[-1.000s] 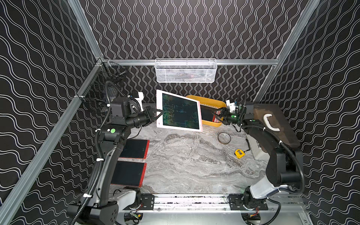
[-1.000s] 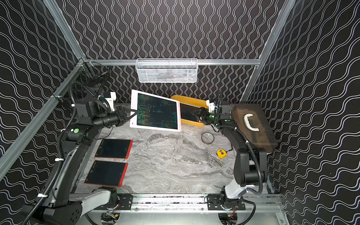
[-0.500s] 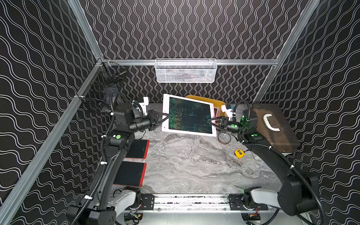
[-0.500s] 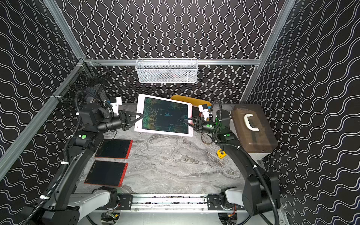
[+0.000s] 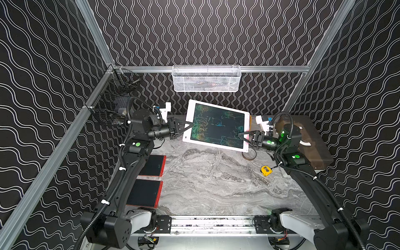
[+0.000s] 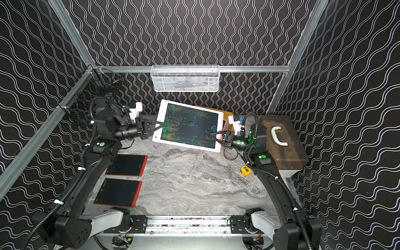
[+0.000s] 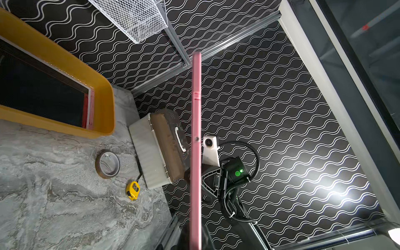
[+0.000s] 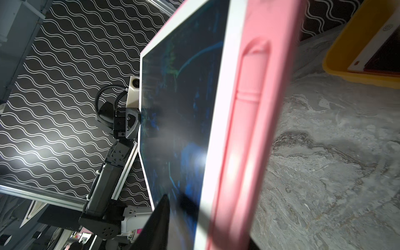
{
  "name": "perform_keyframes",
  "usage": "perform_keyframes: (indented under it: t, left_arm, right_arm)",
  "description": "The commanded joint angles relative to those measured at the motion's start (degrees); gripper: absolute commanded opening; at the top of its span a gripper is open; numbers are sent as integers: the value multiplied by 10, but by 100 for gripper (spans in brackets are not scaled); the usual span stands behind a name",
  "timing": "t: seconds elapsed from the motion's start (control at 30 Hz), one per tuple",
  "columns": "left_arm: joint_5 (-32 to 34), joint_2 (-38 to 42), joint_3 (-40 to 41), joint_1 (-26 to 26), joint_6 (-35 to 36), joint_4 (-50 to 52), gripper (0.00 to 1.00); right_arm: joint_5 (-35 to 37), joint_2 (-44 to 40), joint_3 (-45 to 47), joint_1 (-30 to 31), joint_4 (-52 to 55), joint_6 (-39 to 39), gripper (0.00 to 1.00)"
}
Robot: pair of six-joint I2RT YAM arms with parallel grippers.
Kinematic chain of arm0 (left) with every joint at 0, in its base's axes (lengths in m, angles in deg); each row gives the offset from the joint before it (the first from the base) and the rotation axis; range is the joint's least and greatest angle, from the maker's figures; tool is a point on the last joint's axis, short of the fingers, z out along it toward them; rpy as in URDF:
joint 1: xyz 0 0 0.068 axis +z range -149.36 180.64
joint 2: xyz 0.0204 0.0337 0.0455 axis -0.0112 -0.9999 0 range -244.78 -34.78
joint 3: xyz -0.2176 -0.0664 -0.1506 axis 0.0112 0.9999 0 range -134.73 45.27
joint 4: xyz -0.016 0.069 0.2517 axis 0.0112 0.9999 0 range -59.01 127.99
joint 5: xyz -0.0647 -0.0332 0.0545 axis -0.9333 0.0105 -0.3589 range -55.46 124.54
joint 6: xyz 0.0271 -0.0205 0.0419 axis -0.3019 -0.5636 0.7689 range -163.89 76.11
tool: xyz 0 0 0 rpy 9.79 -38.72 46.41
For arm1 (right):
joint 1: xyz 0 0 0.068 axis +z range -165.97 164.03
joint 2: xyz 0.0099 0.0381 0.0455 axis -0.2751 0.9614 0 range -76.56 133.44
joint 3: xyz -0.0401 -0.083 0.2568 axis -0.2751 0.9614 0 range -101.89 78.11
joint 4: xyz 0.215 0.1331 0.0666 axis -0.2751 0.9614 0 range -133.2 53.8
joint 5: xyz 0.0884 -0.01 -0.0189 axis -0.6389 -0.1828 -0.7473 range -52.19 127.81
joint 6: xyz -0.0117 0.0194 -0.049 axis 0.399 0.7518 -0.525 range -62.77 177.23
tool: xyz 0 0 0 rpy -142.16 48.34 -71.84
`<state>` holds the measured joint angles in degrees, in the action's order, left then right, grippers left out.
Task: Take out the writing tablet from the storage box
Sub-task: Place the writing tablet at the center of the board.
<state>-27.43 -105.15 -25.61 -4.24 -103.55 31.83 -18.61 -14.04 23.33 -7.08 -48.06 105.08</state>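
A second ago the tablet [image 5: 218, 127] stood steeper, carried by the left claw [image 5: 191, 126] alone, while the right claw [image 5: 241, 136] hung by the box [image 7: 104, 108]. Now the tablet hangs in the air in front of the box, clear of it, screen tilted up toward the top views. The left claw stays clamped on its left edge. The right claw has come across and straddles its lower right corner; I cannot tell whether its fingers press the tablet. A second tablet [image 7: 43, 91] lies in the box.

The grey marbled worktop [image 5: 216, 184] sits inside black walls with white wavy lines. A brown case [image 6: 281, 140] stands at its right edge, a white wire basket [image 5: 206, 79] hangs on the back rail, and two red tablets [image 5: 152, 165] [image 5: 144, 193] lie flat by the left arm. A tape roll [image 7: 107, 165] and a yellow tape measure [image 5: 266, 171] lie near the case.
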Motion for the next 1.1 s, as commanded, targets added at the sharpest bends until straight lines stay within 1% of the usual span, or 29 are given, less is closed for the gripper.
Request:
perform_keyframes:
  t: [0.0,0.13,0.23,0.3,0.4,0.5,0.6,0.77,0.8,0.83,0.87,0.9,0.97,1.0,1.07]
  left_arm:
    - [-46,-24,-3,1,-4,-85,0]
    - [-65,-56,8,1,-23,-147,0]
    - [-80,-84,18,1,-69,-233,0]
    - [-86,-102,21,1,-92,-279,0]
    - [-91,-126,20,1,-111,-316,0]
    - [-92,-150,17,1,-132,-352,0]
    - [-94,-174,14,1,-172,-408,0]
    - [-90,-208,5,1,-194,-435,1]
    - [-87,-212,3,2,-189,-429,6]
    - [-80,-214,1,4,-177,-410,10]
    - [-76,-215,-3,6,-160,-382,16]
    - [-67,-214,-11,10,-126,-332,27]
    - [-47,-211,-31,20,-42,-214,37]
    - [-34,-209,-47,25,7,-138,46]
    - [7,-207,-92,31,126,20,60]
  right_arm:
    - [-7,-13,-4,-17,28,-13,36]
    - [-23,-12,-1,-32,14,2,29]
    - [-28,-3,-10,-35,19,2,25]
    - [-29,0,-15,-36,23,0,25]
    - [-24,2,-20,-39,39,-8,22]
    - [-16,2,-19,-44,50,-12,17]
    - [-8,6,-14,-47,43,0,11]
    - [2,10,-12,-54,40,9,5]
    - [3,10,-14,-56,41,9,4]
    - [4,10,-15,-57,39,11,4]
    - [5,11,-16,-59,37,13,3]
    - [5,12,-17,-61,34,16,3]
    - [8,14,-19,-63,29,21,2]
    - [12,15,-19,-64,28,24,2]
    - [24,18,-25,-66,38,17,1]
